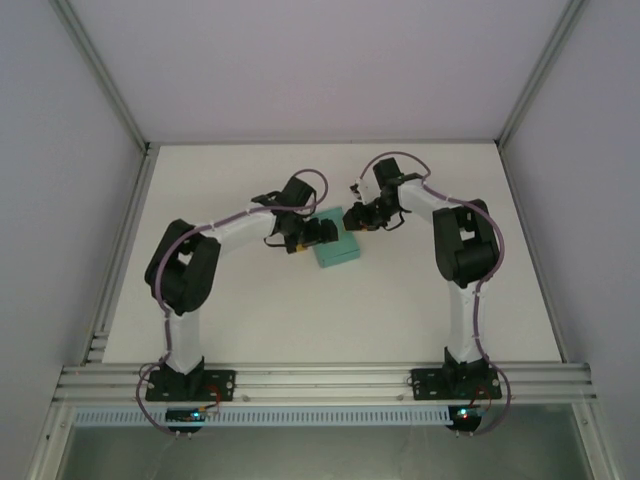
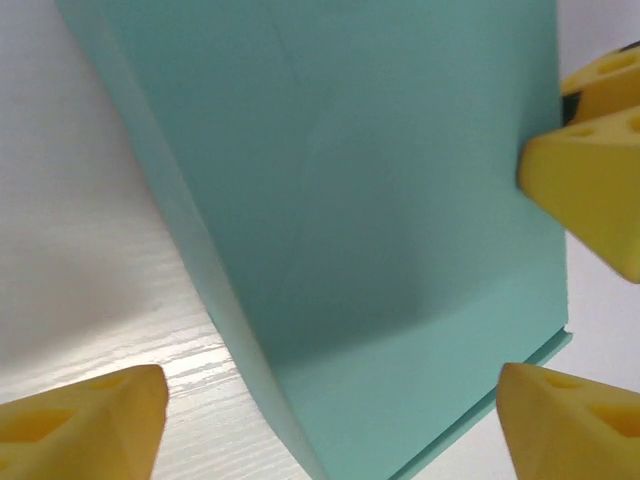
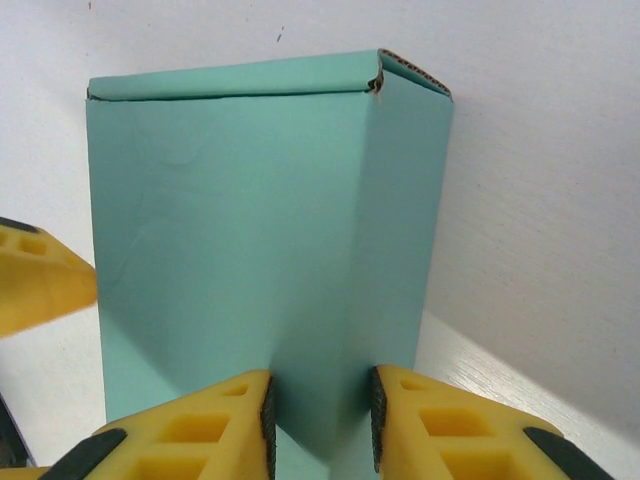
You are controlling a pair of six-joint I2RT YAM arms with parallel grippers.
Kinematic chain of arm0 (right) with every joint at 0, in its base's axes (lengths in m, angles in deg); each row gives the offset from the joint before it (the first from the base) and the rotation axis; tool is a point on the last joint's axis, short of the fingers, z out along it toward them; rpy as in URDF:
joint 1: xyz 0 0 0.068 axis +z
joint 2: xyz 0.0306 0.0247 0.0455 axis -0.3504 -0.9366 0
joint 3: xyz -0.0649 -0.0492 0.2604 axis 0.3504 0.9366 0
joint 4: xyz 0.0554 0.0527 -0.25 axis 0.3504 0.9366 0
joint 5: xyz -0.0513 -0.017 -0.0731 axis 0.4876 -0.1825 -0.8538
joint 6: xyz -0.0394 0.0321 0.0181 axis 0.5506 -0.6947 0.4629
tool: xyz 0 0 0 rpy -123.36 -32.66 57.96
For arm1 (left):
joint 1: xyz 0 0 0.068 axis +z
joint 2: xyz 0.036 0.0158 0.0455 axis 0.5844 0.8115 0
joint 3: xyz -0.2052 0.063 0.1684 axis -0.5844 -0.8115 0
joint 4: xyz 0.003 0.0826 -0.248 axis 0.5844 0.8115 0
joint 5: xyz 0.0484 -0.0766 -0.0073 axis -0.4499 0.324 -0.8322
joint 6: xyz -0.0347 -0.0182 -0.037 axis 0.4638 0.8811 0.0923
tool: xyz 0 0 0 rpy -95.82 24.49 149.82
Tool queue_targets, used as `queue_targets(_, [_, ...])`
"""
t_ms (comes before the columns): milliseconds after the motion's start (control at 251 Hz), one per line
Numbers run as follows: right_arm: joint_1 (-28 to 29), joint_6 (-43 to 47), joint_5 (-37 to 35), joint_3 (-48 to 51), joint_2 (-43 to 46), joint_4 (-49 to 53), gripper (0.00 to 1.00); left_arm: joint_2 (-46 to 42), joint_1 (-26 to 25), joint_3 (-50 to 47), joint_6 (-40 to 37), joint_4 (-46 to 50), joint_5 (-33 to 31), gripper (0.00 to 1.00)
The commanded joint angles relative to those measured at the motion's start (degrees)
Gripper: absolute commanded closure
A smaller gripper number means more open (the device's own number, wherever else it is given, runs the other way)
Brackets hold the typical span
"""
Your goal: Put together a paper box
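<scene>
Nothing here can be read: no lettering, label, brand mark or number shows on any surface. The paper box (image 3: pixel 260 230) has plain teal faces with no print on them.

Robot test cell in a lab

A white counter (image 1: pixel 250 320) stands boxed in by plain pale panels (image 1: pixel 60 150) and aluminium profile posts (image 1: pixel 100 75). A cabled left arm (image 1: pixel 185 270) and right arm (image 1: pixel 465 250) are bolted to a slotted aluminium rail (image 1: pixel 320 382) at the counter's near edge.
</scene>
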Motion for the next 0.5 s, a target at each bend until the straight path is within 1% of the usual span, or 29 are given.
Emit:
queue_targets(0, [0.4,-1.0,-2.1,2.0,0.2,1.3,0.69,1.8,-0.1,-0.2,1.3,-3.8,3.5,0.2])
queue_targets(92, [0.4,-1.3,-2.1,2.3,-0.1,1.3,0.69,3.2,-0.1,-0.2,1.7,-5.4,4.2,0.28])
queue_targets(200, [0.5,-1.7,-1.8,2.7,-0.3,-0.2,0.69,4.8,-0.1,0.5,2.3,-6.6,5.9,0.43])
queue_targets(343, [0.5,-2.1,-1.6,2.9,-0.5,-0.4,0.7,5.6,-0.1,0.5,2.2,-5.7,5.0,0.53])
queue_targets(499, [0.7,-2.6,-1.4,3.5,-0.8,-0.6,0.71,6.6,-0.1,0.2,2.7,-5.4,3.8,0.79])
